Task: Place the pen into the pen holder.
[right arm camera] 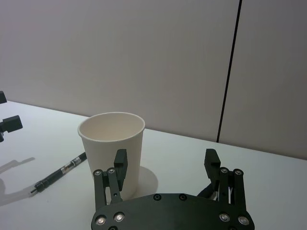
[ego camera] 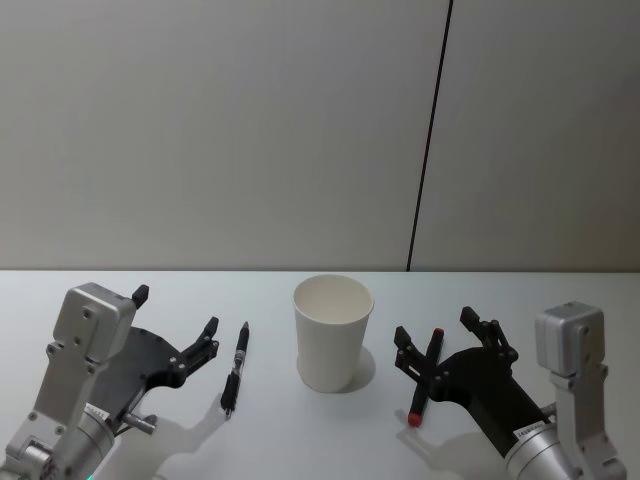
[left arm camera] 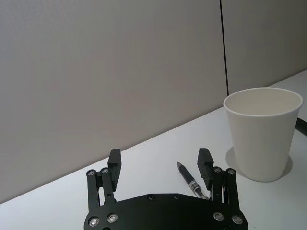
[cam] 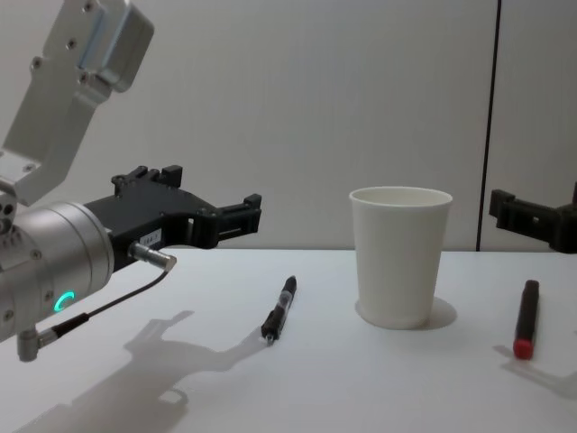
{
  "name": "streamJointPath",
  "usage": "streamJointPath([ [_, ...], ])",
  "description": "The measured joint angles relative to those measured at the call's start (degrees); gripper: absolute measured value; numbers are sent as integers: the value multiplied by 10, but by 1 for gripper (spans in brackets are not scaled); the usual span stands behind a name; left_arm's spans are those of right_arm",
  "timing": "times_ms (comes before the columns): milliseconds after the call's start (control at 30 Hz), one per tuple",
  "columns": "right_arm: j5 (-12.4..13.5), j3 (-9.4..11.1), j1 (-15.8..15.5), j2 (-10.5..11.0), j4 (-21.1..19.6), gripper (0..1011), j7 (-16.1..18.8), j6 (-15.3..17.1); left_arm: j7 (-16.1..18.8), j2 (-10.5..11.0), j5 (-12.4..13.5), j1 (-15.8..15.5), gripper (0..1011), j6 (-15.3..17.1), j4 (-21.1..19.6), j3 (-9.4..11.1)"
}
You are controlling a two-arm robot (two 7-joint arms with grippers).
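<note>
The black pen [ego camera: 235, 368], lower left, lies front-to-back just beside the open left gripper [ego camera: 176, 312]; the open right gripper [ego camera: 435, 330] sits right of the paper cup [ego camera: 333, 340].

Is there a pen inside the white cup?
No, the pen holder looks empty; the black pen and the red-tipped pen both lie on the table beside it.

White pen holder [ego camera: 333, 333], black pen [ego camera: 235, 368], black marker [cam: 526, 311] with red end, white table [ego camera: 300, 440].
</note>
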Motion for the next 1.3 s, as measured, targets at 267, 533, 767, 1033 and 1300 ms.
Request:
streamJointPath([
  [267,0,0,0,0,0,1003,0,0,0,0,0,0,1002,0,0,0],
  [533,0,0,0,0,0,1004,0,0,0,0,0,0,1002,0,0,0],
  [767,0,0,0,0,0,1004,0,0,0,0,0,0,1002,0,0,0],
  [1033,0,0,0,0,0,1003,0,0,0,0,0,0,1002,0,0,0],
  [1300,0,0,0,0,0,1004,0,0,0,0,0,0,1002,0,0,0],
])
